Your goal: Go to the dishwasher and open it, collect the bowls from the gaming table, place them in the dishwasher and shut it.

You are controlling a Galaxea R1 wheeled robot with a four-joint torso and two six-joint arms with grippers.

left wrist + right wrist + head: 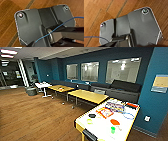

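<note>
The gaming table (100, 127) stands close at the lower right of the head view, with a glossy white top, yellow sides and a black slot (89, 135) at its near end. Small coloured pieces lie on its top: an orange round one (115, 121), a light green one (89, 121), a green one (113, 129) and a black one (92, 115). They are too blurred for me to tell which are bowls. Flat colourful sheets (110, 109) cover the far half. The dishwasher is out of view. Both wrist views look down past the robot's dark plate onto wood floor (7, 18).
Wood floor (37, 114) stretches open to the left. Behind the gaming table are yellow-topped tables (87, 95), a white table (43, 85) and dark sofas (122, 89) along a blue wall with windows. A blue wall corner (155, 102) rises at the right.
</note>
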